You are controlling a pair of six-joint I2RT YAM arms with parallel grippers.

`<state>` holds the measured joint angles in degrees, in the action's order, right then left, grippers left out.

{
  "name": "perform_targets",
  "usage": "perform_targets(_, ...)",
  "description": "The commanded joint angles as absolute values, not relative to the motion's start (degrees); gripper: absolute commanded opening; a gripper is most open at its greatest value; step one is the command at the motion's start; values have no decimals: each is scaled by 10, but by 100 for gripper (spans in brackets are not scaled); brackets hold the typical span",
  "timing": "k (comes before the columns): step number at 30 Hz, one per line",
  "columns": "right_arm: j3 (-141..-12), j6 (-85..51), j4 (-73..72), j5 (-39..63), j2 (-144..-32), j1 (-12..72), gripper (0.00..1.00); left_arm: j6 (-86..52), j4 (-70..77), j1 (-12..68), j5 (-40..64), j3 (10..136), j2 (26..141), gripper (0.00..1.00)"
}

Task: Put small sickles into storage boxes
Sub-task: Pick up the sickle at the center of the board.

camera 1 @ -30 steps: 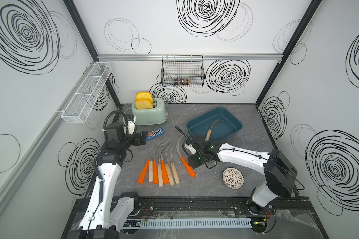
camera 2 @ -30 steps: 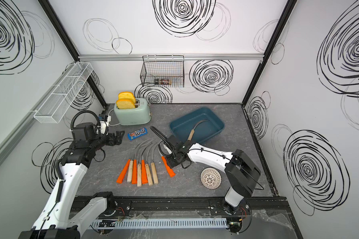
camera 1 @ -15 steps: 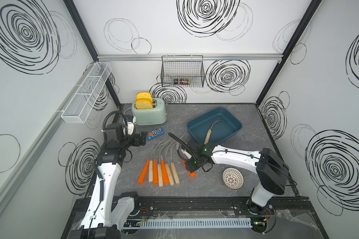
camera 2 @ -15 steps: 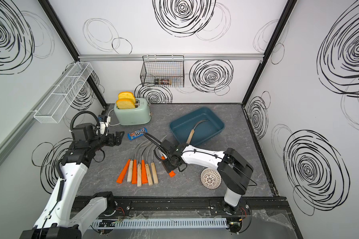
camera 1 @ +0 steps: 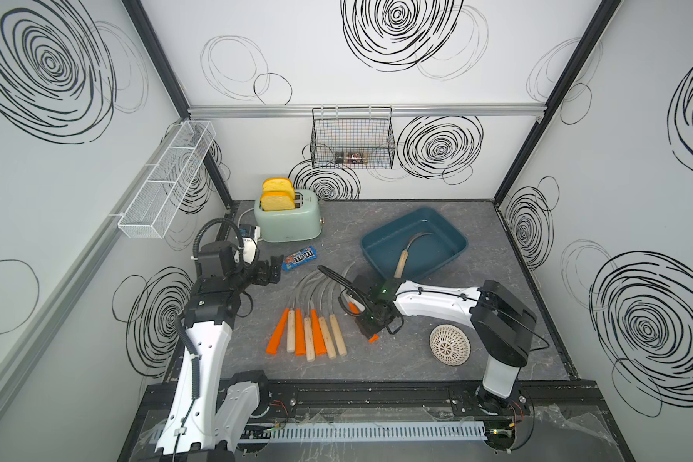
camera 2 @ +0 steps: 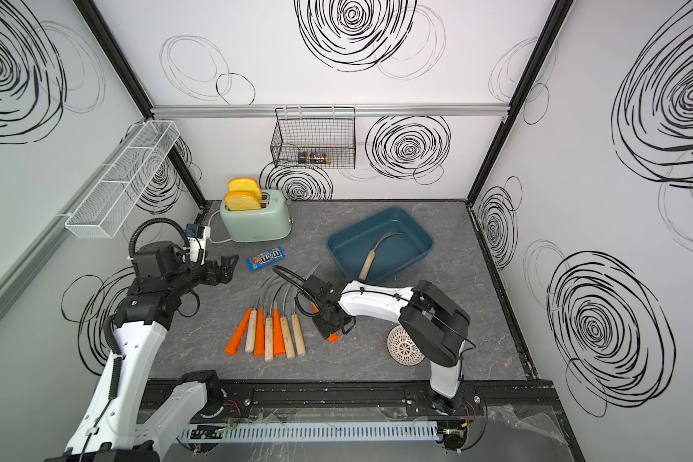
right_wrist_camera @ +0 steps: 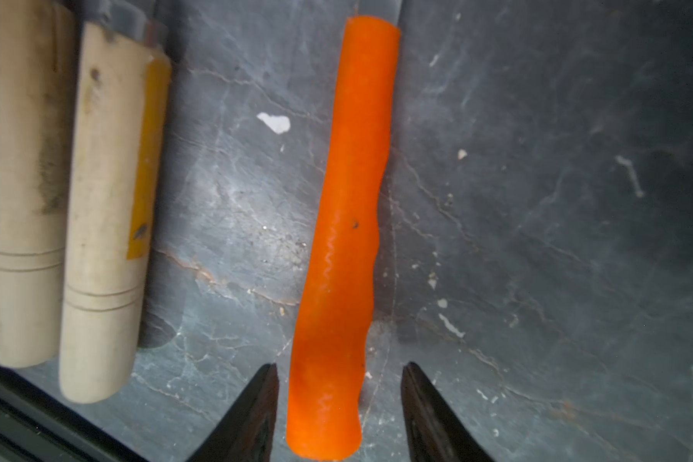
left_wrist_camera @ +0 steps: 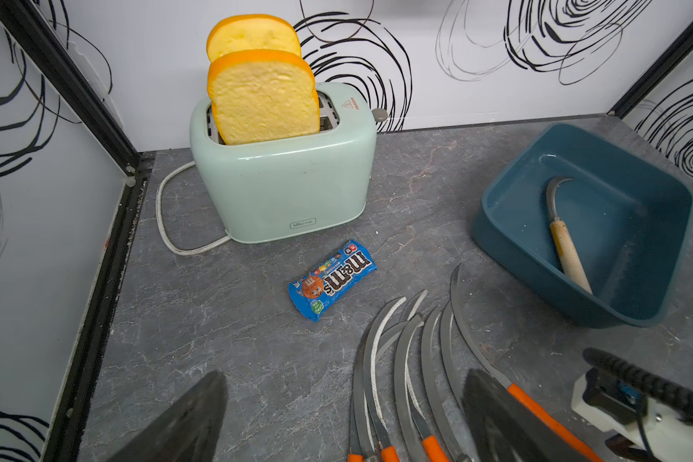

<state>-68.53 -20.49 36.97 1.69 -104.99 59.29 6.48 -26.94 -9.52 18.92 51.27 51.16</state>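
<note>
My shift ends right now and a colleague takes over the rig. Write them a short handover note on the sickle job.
Left pincer: open, empty, hovering near the candy bag.
Right pincer: open, straddling the handle of the orange-handled sickle lying apart on the table; not yet gripped.
Done: one wooden-handled sickle lies in the teal tray.
Left: the straddled one plus the row of seven sickles on the table.

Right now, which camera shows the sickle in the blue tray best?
Left wrist view: the sickle in the tray is close, blade and handle clear. Both top views show it smaller; the right wrist view misses it.
</note>
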Motion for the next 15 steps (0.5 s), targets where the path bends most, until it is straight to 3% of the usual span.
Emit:
perform_targets(1,-710,-199,391,6,-1055,597,53,75,-255,-103,195,508,507,96)
perform_targets(15,-727,-182,391,10,-1085,596,52,77,-252,-109,208,510,511,96)
